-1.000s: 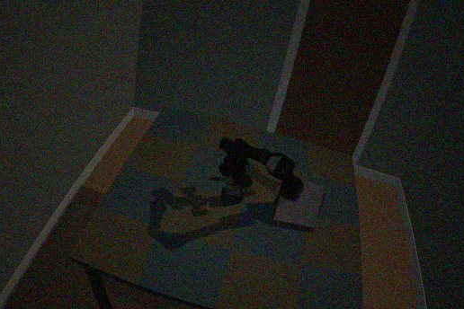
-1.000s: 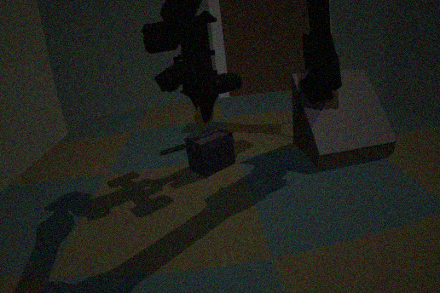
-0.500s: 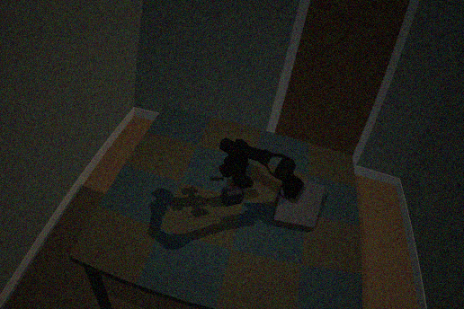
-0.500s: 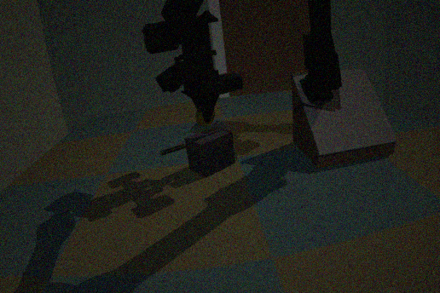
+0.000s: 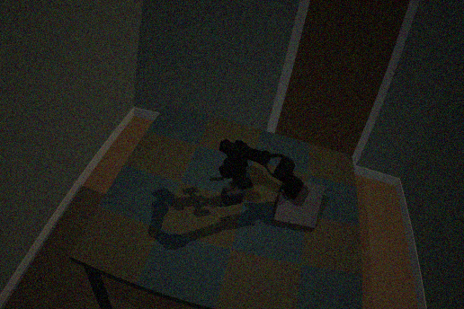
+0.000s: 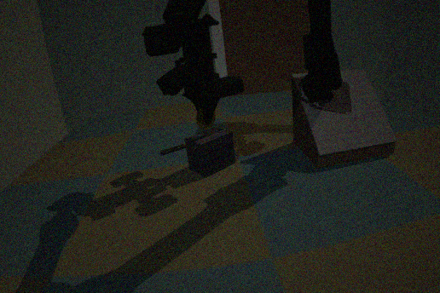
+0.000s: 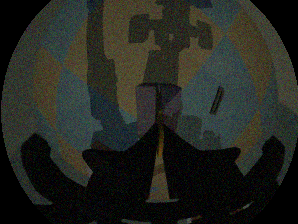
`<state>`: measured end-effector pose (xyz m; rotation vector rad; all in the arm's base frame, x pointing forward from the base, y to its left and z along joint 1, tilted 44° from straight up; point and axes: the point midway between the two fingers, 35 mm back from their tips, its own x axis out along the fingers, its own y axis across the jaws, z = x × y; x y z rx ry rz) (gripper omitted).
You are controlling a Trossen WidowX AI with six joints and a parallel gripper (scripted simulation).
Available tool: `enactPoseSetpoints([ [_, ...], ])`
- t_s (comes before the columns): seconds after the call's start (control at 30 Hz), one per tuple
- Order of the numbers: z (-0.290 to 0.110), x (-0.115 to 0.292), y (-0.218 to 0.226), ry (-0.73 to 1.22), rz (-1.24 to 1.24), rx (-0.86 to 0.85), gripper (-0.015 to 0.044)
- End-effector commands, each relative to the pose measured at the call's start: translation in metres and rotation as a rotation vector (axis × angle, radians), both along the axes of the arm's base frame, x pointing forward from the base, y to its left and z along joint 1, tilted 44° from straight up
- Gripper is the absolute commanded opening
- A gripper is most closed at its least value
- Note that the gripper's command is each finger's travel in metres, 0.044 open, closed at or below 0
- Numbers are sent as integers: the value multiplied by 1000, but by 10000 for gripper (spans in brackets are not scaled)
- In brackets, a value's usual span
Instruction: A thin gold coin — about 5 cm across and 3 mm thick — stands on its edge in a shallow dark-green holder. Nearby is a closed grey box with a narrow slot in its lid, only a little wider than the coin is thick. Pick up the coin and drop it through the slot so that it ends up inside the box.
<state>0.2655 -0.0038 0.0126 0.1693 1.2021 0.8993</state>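
Dim scene, heavy grain, checkered blue and tan table top [image 6: 335, 213] nearest in the exterior view, crossed by long arm shadows reaching toward seven o'clock. Farther in, near centre, small grey box [image 6: 211, 151], lid slot hard to make out in the gloom. At about nine o'clock of the box, thin dark strip [image 6: 173, 150] lying on the table, possibly the green holder, too faint to confirm. Directly above the box, gripper [image 6: 205, 116] pointing straight down, fingers clamped nearly together on something thin, judged to be the gold coin [image 7: 160, 163], seen from the wrist as a pale sliver edge-on between the dark fingers, with the box lid just beyond its tip. Coin therefore off the holder and poised over the box, not yet inside. Beyond, at two o'clock, pale block-shaped arm base [image 6: 356, 123], with the dark arm rising out of it. Farthest, dark walls and a brown door panel [image 6: 263, 43]. Risks from here, as judgement: coin edge slightly off the slot line or twisted against it, so landing flat on the lid or sliding off; release from too high, giving tilt and a bounce; pressing down while misaligned, shoving the box sideways.
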Motion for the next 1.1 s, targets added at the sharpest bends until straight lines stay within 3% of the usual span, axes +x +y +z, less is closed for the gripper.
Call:
enactPoseSetpoints([
  [0.0, -1, 0, 2, 4, -6, 5, 0],
  [0.6, -9, 1, 9, 2, -4, 5, 0],
  [0.8, -8, 1, 8, -1, 1, 1, 157],
  [1.07, -8, 1, 8, -1, 1, 1, 161],
])
